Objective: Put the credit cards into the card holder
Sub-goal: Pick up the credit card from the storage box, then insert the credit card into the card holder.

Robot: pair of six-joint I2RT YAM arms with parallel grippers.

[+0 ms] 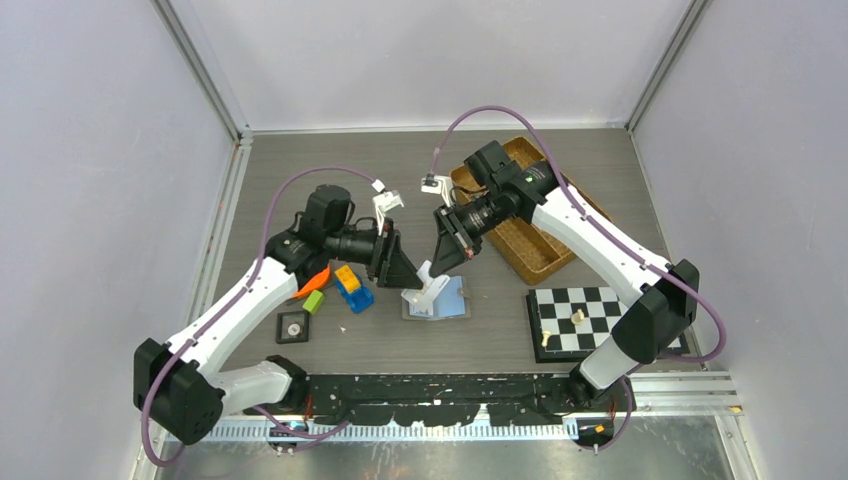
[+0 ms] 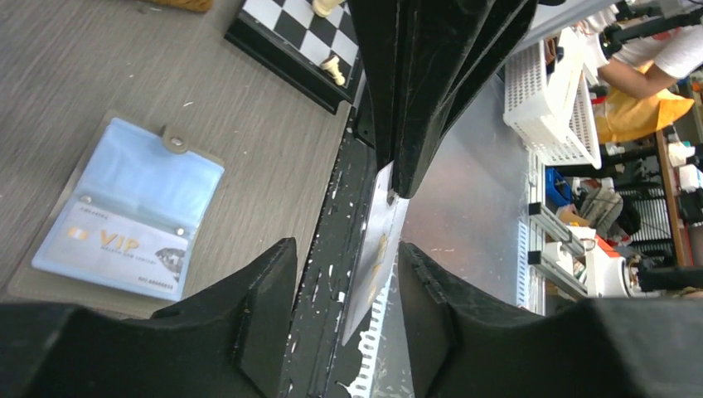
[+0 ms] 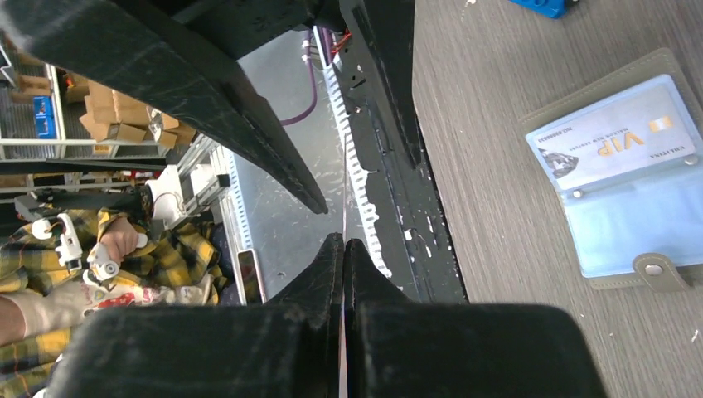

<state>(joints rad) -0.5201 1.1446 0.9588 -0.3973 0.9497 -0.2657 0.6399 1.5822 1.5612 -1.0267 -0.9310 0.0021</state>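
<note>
The right hand (image 3: 341, 249) is pinching one credit card (image 2: 377, 240) by its upper edge, jaws fully shut on it, and is holding it on edge in the air just above and to the left of the card holder (image 2: 153, 178). The left hand (image 2: 346, 249) is straddling the lower half of that card with its jaws partly open, a finger on each side and a gap showing on both faces, so it is not gripping anything yet. The card holder is lying open and flat on the table (image 2: 124, 58), near the middle, blue pockets facing up and snap tab pointing to the right. A VIP card (image 2: 116, 245) is already sitting in the pocket on its left half, while the right half is looking empty. The chessboard (image 1: 610, 300) is lying well to the right and the coloured blocks (image 1: 350, 285) to the left, neither in the way. This is looking like a hand-to-hand transfer or regrasp of the card before insertion. The next move is probably calling for the left jaws to meet the card squarely before the right lets go, then tilting a short edge toward a free pocket mouth.
</note>
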